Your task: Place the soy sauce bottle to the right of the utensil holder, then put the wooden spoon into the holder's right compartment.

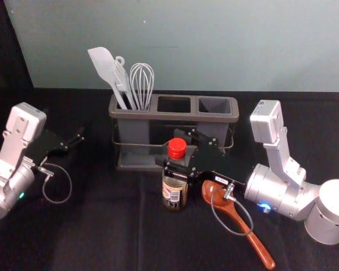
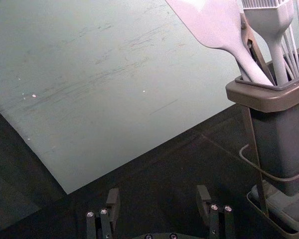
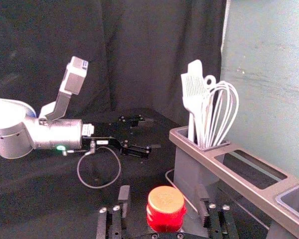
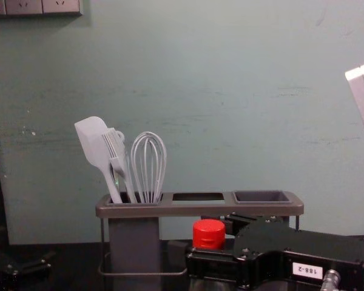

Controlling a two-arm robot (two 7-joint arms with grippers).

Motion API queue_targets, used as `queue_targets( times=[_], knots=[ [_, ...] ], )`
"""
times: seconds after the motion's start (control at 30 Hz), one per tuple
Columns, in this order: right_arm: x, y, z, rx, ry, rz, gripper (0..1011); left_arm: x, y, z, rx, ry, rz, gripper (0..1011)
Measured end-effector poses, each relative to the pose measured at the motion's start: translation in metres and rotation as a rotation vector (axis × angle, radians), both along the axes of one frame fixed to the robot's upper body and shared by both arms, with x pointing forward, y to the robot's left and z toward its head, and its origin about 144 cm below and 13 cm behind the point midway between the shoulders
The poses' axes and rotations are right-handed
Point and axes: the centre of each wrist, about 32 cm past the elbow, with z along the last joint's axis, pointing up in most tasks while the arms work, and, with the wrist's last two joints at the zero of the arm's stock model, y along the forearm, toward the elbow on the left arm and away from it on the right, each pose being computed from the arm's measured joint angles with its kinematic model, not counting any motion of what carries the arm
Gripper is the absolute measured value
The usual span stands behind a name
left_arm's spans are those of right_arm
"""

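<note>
Table: black (image 1: pixel 124 226), under everything.
Utensil holder: grey (image 1: pixel 164 116), upright at the back of the table; pale whisk (image 4: pixel 148 163), spatula (image 4: pixel 92 142) and brush (image 4: pixel 117 159) in the left compartment.
Left gripper: off to the left, (image 1: pixel 73 143) well apart from the holder; its own wrist view shows the jaws spread wide.
Right gripper: at the bottle, (image 1: pixel 170 149) reaching in from the right; clamped on it or merely around it, I cannot tell.
Wooden spoon: the head view shows it lying on the table (image 1: pixel 251 237), bowl by the right gripper, handle slanting toward the near right.
Soy sauce bottle (image 1: pixel 172 197): upright in front of the holder, not right of it; the head view gives its label.
Wall panel: the chest view adds this, (image 4: pixel 24 6) high at left.
Red cap: on the bottle, seen close in the right wrist view (image 3: pixel 167 206).
</note>
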Motion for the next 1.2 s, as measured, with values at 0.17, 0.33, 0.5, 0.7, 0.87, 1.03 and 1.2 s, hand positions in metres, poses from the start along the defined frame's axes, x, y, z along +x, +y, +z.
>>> queue_targets(
  times=[0.17, 0.33, 0.5, 0.7, 0.87, 1.03, 1.2],
  knots=[
    [0.000, 0.000, 0.000, 0.000, 0.000, 0.000, 687, 0.000, 0.000, 0.000, 0.000, 0.000, 0.000, 1005],
    [0.000, 0.000, 0.000, 0.000, 0.000, 0.000, 549, 0.000, 0.000, 0.000, 0.000, 0.000, 0.000, 1005],
    [0.000, 0.000, 0.000, 0.001, 0.001, 0.001, 403, 0.000, 0.000, 0.000, 0.000, 0.000, 0.000, 1005],
    [0.000, 0.000, 0.000, 0.001, 0.001, 0.001, 396, 0.000, 0.000, 0.000, 0.000, 0.000, 0.000, 1005],
    [0.000, 0.000, 0.000, 0.001, 0.001, 0.001, 395, 0.000, 0.000, 0.000, 0.000, 0.000, 0.000, 1005],
    [-0.006, -0.006, 0.006, 0.011, 0.007, -0.001, 395, 0.000, 0.000, 0.000, 0.000, 0.000, 0.000, 1005],
    [-0.016, -0.014, 0.012, 0.023, 0.006, -0.002, 395, 0.000, 0.000, 0.000, 0.000, 0.000, 0.000, 1005]
  ],
)
